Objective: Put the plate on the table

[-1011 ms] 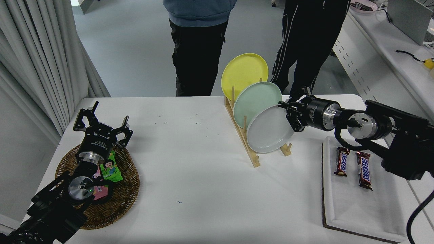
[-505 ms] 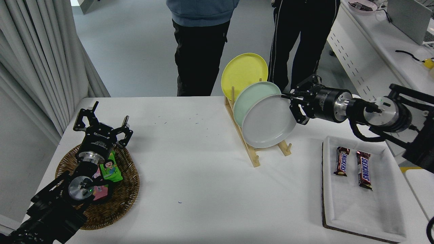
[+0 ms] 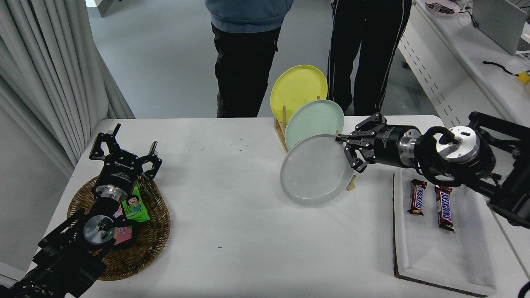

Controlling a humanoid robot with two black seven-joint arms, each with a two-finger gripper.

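The light grey plate (image 3: 315,169) hangs tilted in the air, clear of the wooden rack (image 3: 285,136) and in front of it. My right gripper (image 3: 347,148) is shut on the plate's right rim, the arm reaching in from the right edge. The plate's lower edge is close above the white table (image 3: 232,215); I cannot tell if it touches. Left in the rack are the mint green plate (image 3: 314,120) and, behind it, the yellow plate (image 3: 297,86). My left gripper (image 3: 124,142) stands open just beyond the wicker basket (image 3: 153,236) at the lower left.
A white tray (image 3: 447,256) with two chocolate bars (image 3: 430,198) lies at the right, under my right arm. Snack packets (image 3: 134,207) lie in the basket. Two people (image 3: 244,62) stand at the table's far side. A side bench runs along the upper right.
My right gripper has lifted the grey plate out of the rack, then carried it left and towards me, tilting it flatter. The left arm has not moved.
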